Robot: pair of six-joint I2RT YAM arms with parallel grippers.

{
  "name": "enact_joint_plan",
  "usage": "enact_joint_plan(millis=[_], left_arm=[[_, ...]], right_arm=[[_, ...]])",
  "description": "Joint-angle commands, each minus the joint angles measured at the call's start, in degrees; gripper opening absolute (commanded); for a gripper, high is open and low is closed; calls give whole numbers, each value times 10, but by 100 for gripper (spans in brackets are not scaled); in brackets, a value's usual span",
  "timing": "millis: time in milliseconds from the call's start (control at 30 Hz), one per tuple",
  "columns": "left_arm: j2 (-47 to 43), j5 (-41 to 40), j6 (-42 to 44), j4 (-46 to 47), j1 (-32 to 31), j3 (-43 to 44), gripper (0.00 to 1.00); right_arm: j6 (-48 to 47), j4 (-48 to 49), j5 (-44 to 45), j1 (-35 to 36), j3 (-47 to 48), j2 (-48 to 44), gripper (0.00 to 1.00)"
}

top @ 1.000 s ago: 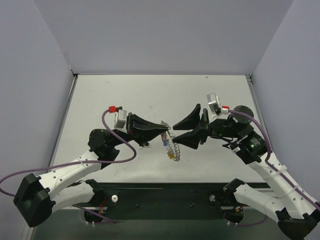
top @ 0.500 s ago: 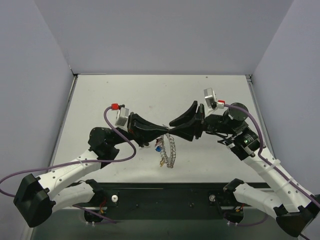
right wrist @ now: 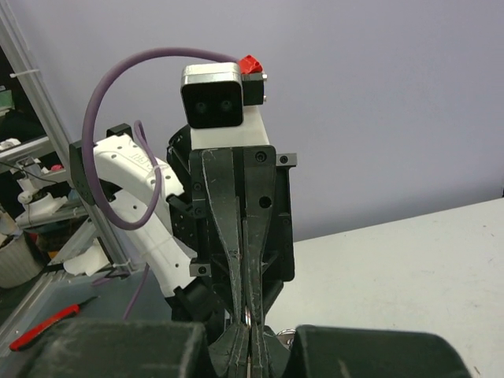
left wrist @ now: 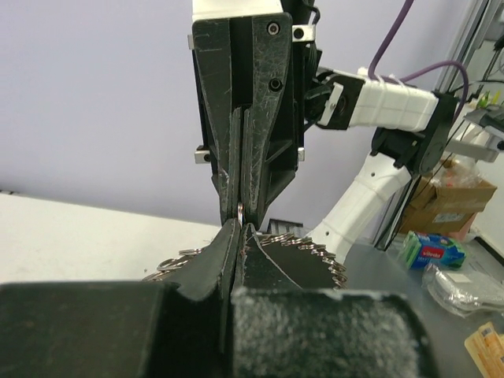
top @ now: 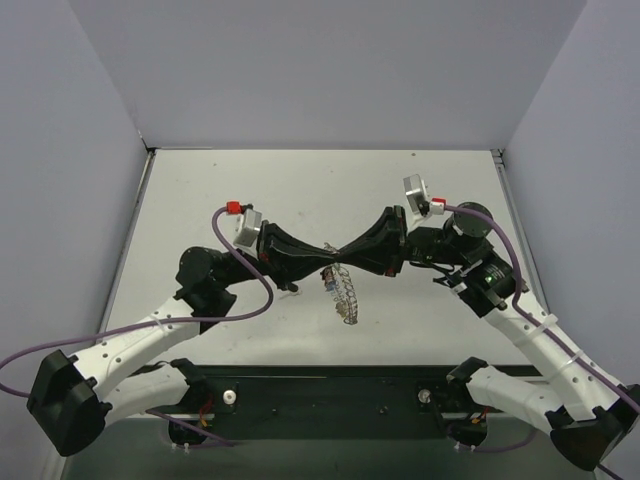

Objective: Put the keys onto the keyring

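Both arms meet tip to tip above the pale grey tabletop (top: 250, 190). The left gripper (left wrist: 239, 230) is clamped shut on the large round silvery metal keyring (top: 346, 298) with the bumpy chain-like rim, which hangs just below the meeting point. The right gripper (right wrist: 250, 335) is also closed, with a sliver of silvery metal at its tips. We cannot tell whether that is a key or part of the ring. The tiny keys (top: 327, 282) with coloured plastic heads show only as specks against the rim, and we cannot tell whether they are threaded.

We judge the main risk to be the two closed grippers pulling against each other. A small sideways drag could twist the keyring out of the left pinch and drop it. The tips touch, so a further push could knock them together. The metal is thin and smooth, so the right grip may slip.
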Motion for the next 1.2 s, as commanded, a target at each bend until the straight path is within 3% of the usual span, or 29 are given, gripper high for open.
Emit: enact_joint_plan(millis=[0,67,167,333,1167], left_arm=[[-10,37,61,-87,-6,66,0],[-15,34,84,-153,-7,77,2],[-23,26,124,-226,-7,100,12],[-23,5,170,-322,-6,131,14],[19,-9,271,-494,-17,198,19]], right_arm=[[-35,-19,-20,5,37,11,0],[-44,-33,-25,5,43,15,0],[-63,-68,-35,5,58,18,0],[-85,-107,-52,5,74,26,0],[-180,-264,-50,5,116,52,0]])
